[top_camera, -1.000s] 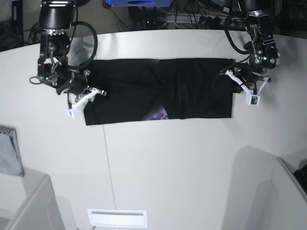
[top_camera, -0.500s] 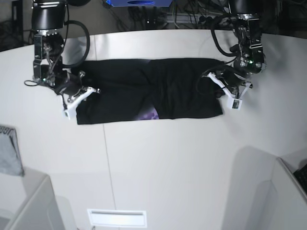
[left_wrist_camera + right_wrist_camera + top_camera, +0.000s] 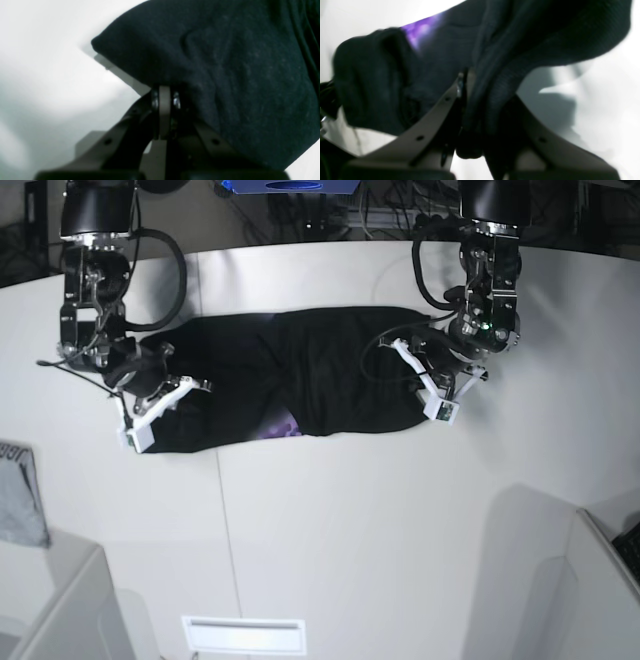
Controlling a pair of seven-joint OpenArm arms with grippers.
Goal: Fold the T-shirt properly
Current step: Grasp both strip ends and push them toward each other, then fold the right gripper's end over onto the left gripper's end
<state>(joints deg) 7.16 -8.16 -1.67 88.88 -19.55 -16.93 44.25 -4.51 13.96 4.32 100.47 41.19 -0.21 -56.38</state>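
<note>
Left gripper (image 3: 437, 392) pinches one end of the single black T-shirt (image 3: 300, 380), right gripper (image 3: 150, 412) clamps the other. Shirt spans upper middle of the white table (image 3: 350, 530); one grey cloth (image 3: 20, 495) at left edge.

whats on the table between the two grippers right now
Only the black T-shirt, stretched from the right gripper to the left gripper, both clamped on its ends. The base view shows it, with purple print peeking out.
</note>
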